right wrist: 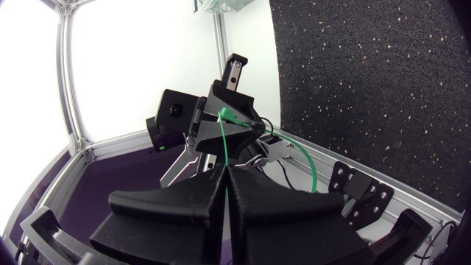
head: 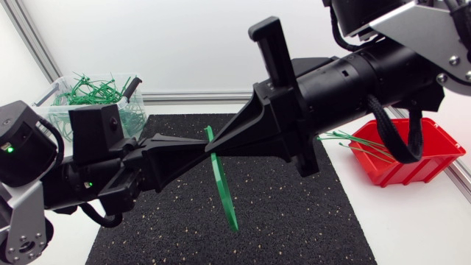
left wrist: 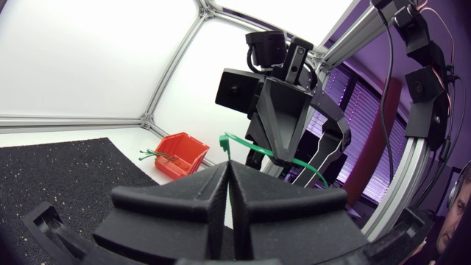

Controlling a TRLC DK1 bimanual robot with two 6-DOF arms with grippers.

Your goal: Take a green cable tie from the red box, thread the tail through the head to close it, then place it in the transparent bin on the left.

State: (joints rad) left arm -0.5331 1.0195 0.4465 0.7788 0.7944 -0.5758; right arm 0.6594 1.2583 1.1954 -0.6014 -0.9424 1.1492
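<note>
Above the desk [head: 412, 228]: our left gripper [left wrist: 227, 171], right gripper [right wrist: 223, 177], both clamped on green cable tie [head: 223, 188]; misalignment risks tail missing head.

Bin [head: 60, 121] rear left, box [head: 423, 158] right, mat [head: 294, 221] between, tie [head: 223, 188] seemingly above it

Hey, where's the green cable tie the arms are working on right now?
In the head view the green cable tie is mid-table above the black mat, pinched where the left gripper and right gripper meet tip to tip.
</note>
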